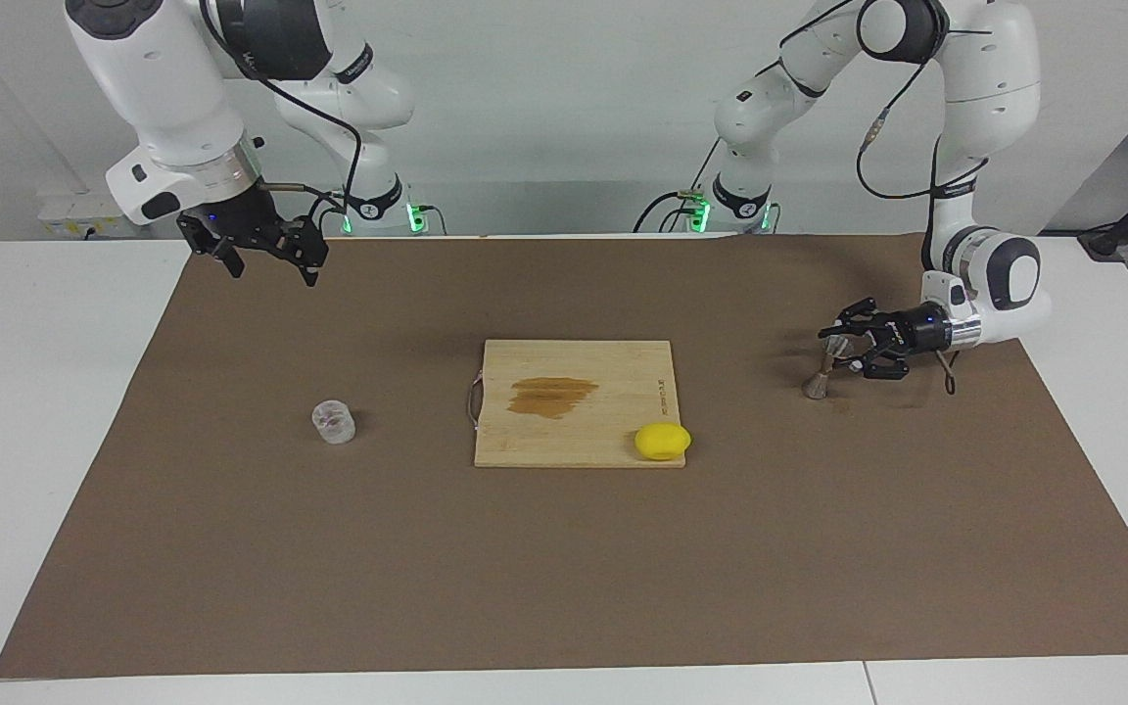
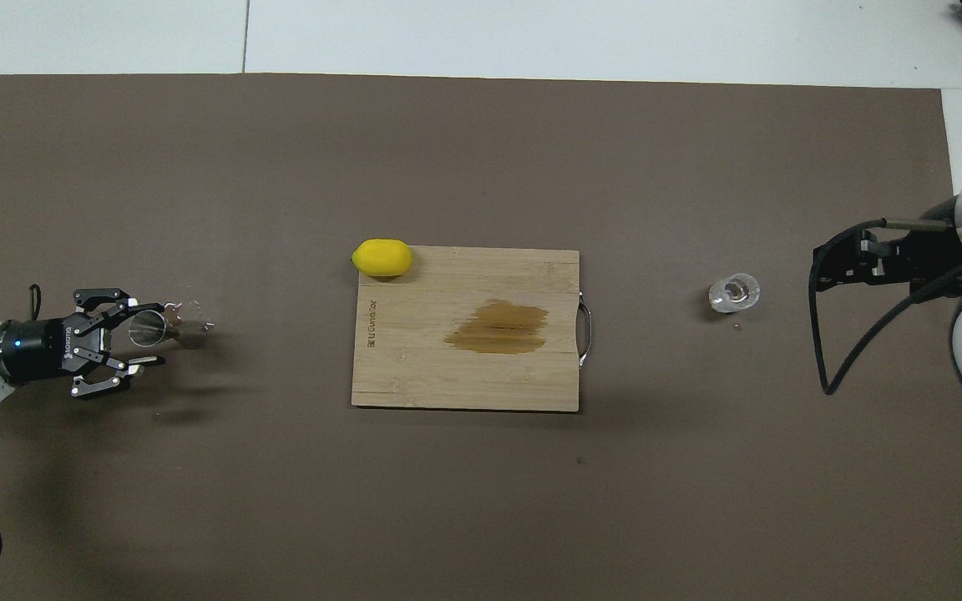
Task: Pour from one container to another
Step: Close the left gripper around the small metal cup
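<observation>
The jigger (image 1: 822,372), small, metal and hourglass-shaped, stands on the brown mat at the left arm's end of the table. My left gripper (image 1: 844,352) reaches in level with the table, and its fingers are closing in on the upper cone. From above, the jigger's (image 2: 147,328) round mouth sits between the fingers of the left gripper (image 2: 152,334). The clear glass cup (image 1: 334,422) (image 2: 734,292), with a reddish trace inside, stands alone toward the right arm's end. My right gripper (image 1: 270,269) (image 2: 844,265) waits open in the air over the mat's edge near the right arm's base.
A wooden cutting board (image 1: 574,431) (image 2: 464,380) with a brown wet stain lies mid-table. A yellow lemon (image 1: 663,441) (image 2: 382,257) rests on the board's corner farthest from the robots, toward the left arm's end. The brown mat (image 1: 564,587) covers most of the table.
</observation>
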Motion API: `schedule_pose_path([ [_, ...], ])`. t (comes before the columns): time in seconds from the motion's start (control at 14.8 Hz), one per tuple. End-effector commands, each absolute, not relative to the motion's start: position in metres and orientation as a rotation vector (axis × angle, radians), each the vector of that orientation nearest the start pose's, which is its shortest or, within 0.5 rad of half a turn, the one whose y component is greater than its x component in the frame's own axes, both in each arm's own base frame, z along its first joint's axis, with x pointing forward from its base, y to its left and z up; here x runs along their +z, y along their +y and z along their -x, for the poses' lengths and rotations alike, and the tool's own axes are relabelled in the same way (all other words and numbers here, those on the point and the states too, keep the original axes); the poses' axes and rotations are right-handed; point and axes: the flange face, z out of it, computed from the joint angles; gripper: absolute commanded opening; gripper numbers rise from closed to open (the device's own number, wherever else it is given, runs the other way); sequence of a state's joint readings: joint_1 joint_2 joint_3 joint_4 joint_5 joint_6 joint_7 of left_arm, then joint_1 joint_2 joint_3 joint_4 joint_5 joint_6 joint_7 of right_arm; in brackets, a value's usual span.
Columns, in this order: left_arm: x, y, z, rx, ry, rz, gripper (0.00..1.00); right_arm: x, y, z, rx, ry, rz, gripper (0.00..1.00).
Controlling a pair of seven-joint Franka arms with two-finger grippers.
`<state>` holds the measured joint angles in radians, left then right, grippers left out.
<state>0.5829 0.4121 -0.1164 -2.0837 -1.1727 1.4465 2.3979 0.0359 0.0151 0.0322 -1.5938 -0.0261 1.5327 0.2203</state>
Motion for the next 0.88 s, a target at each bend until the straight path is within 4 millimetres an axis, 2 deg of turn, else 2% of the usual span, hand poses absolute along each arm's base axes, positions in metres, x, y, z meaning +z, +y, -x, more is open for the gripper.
schedule_pose_path([
  [0.0,0.256,0.136,-0.505,1.151,-1.125,-1.384,0.43,0.604,0.032,-0.55,0.1,0.226,3.168,1.0],
  [0.27,0.258,0.136,-0.509,1.155,-1.139,-1.388,0.07,0.604,0.032,-0.55,0.1,0.226,3.168,1.0],
  [0.34,0.259,0.136,-0.51,1.158,-1.142,-1.39,0.0,0.605,0.032,-0.55,0.098,0.224,3.168,1.0],
  [0.54,0.263,0.135,-0.515,1.151,-1.143,-1.388,0.0,0.604,0.032,-0.55,0.1,0.226,3.168,1.0],
  [0.81,0.269,0.105,-0.531,1.084,-1.145,-1.364,0.0,0.605,0.032,-0.55,0.098,0.224,3.168,1.0],
])
